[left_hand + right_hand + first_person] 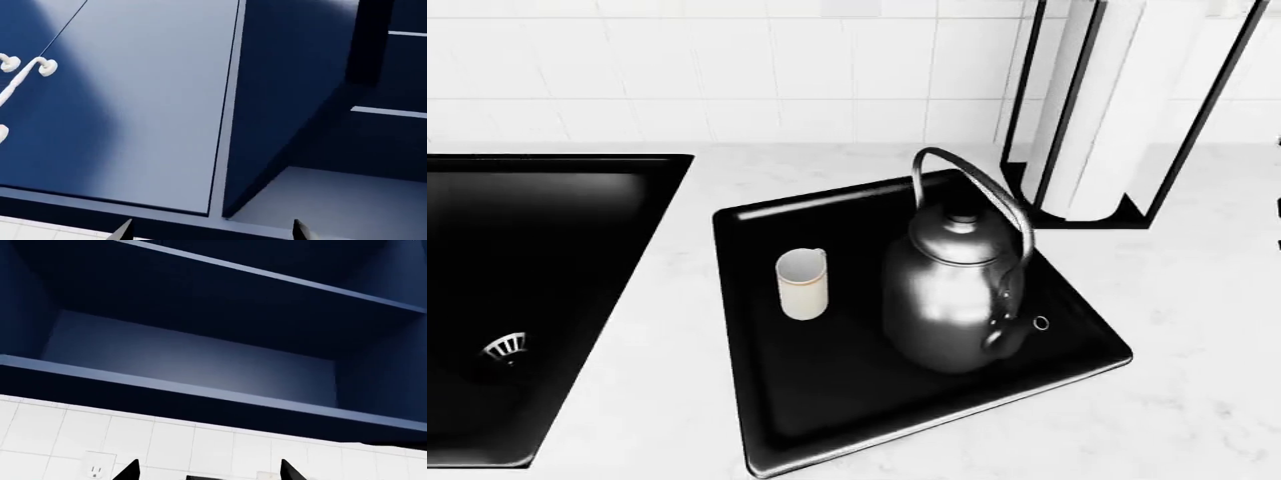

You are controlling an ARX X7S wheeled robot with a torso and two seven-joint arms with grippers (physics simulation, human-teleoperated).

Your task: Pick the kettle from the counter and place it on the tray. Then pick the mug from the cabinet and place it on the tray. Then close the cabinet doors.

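In the head view the dark-looking metal kettle stands upright on the glossy black tray, with the small cream mug upright on the tray to its left. The tray rests on the white marble counter. Neither gripper shows in the head view. My left gripper is open and empty, facing a closed blue cabinet door and an opened door seen edge-on. My right gripper is open and empty, below the open cabinet's empty blue shelves.
A black sink basin lies left of the tray. A paper towel roll in a black stand stands behind the tray at the right. White tiled wall backs the counter, with a socket. White bar handles sit on the closed doors.
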